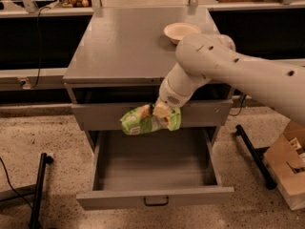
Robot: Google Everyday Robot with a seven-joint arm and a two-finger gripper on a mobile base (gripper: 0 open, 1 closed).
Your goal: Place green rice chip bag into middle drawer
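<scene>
Nearest you, the middle drawer (152, 168) stands pulled out. Above its back half hangs the green rice chip bag (142, 121), clear of the drawer floor and level with the upper drawer front (100, 116). The gripper (161, 111) is clamped on the bag's upper edge (bag lying roughly sideways), so the step in hand reads as the carry-over, with release not yet done. Next you need to lower it inside the drawer walls before letting go; the cream bowl (181, 31), far back on the cabinet top (124, 46), is out of play.
</scene>
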